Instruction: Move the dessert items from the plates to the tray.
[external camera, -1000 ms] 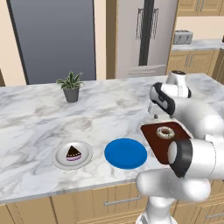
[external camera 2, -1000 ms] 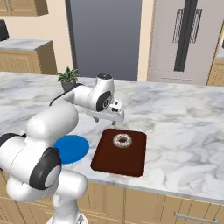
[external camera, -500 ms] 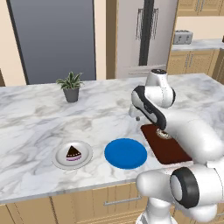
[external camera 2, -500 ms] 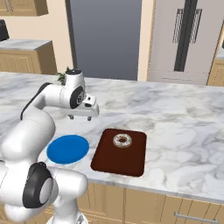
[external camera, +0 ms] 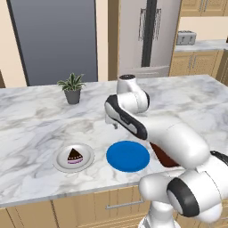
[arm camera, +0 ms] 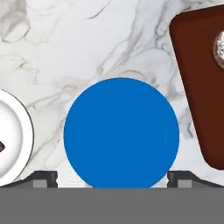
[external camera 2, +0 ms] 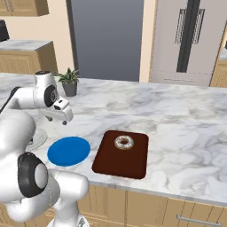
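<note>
The iced ring donut [external camera 2: 124, 142] lies on the dark reddish-brown tray [external camera 2: 119, 162], and it also peeks in at the right edge of the hand view as the donut [arm camera: 218, 46] on the tray [arm camera: 197, 87]. The bright blue plate [external camera: 128, 156] is bare. Left of it, the grey-white plate [external camera: 60, 161] carries the chocolate cake wedge [external camera: 75, 155]. My gripper [external camera: 115, 124] hangs open over the counter just behind the blue plate [arm camera: 121, 133], its fingertips [arm camera: 43, 178] wide apart with nothing between them.
A small potted plant [external camera: 72, 89] stands at the back of the marble island [external camera: 35, 124]. A steel fridge [external camera: 147, 35] and wooden cabinets are behind it. My own arm hides most of the tray [external camera: 161, 156] in the left base view.
The arm has swung left, from above the tray and donut to above the far side of the blue plate. The donut stays on the tray.
</note>
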Controlling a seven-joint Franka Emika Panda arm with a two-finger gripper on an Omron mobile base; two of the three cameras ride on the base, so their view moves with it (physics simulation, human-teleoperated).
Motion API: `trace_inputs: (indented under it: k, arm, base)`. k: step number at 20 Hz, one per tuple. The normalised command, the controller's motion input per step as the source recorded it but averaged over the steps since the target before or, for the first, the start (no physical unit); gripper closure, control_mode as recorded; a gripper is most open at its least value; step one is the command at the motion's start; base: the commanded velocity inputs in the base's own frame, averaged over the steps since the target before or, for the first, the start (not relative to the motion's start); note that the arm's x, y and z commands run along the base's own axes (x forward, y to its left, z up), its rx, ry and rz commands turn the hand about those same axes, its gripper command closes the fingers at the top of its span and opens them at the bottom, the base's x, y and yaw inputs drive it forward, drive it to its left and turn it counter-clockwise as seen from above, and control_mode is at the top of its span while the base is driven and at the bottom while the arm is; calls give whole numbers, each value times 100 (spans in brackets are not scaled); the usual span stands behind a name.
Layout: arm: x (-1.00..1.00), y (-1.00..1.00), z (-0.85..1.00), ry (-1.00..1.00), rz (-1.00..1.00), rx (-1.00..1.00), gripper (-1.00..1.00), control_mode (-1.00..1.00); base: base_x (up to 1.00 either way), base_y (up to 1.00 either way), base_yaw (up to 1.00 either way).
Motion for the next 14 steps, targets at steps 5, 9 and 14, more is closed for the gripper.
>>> trace_inputs:
  k: [5,9,14]
  arm:
    - [11,100,0,16,0,-1,-100,-100]
    - [6,98,-32,2,0,-2,-100,-100]
    - [4,74,-32,-6,6,0,-100,-100]
  base:
    - [0,0,0]
    - [0,0,0]
    - [0,0,0]
